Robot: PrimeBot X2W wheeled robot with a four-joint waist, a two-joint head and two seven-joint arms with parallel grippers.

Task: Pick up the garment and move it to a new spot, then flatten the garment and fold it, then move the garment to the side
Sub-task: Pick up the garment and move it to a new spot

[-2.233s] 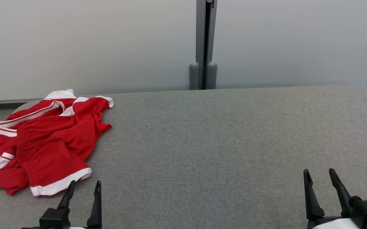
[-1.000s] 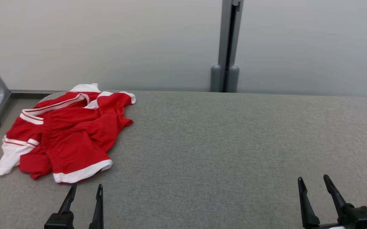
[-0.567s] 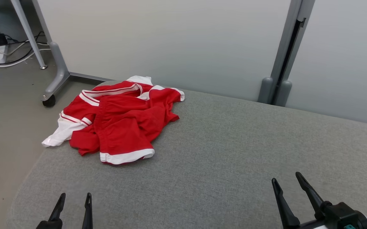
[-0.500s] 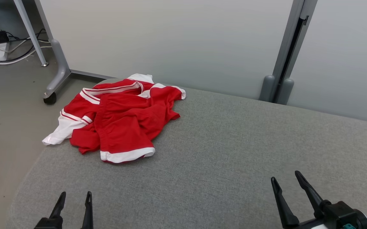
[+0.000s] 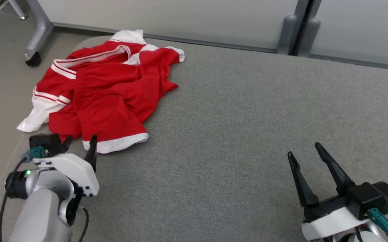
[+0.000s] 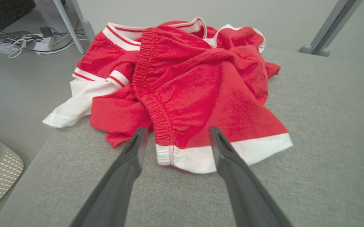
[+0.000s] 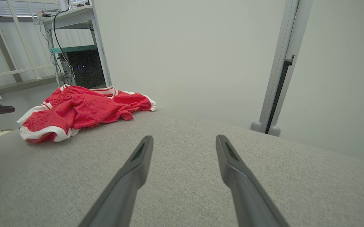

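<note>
We look down on a grey fabric tabletop (image 5: pixel 247 117) with pale wall panels behind it and a grey post (image 5: pixel 298 27) between them. At the far left a metal leg on a caster (image 5: pixel 34 58) stands on the floor.

The garment (image 5: pixel 106 90), red with white trim, lies crumpled at the tabletop's far left corner. One white part droops over the left edge. An elastic waistband runs down its middle, and a broad white hem faces us.

Our left gripper (image 5: pixel 81 141) stands open, its two fingers spread, with the tips right at that white hem. We cannot tell whether they touch the cloth. Nothing is between the fingers.

Our right gripper (image 5: pixel 303 149) is open too. It holds nothing and sits over bare tabletop at the near right, well apart from the garment.

In the left wrist view, cables (image 6: pixel 20 47) lie on the floor beyond the garment.
</note>
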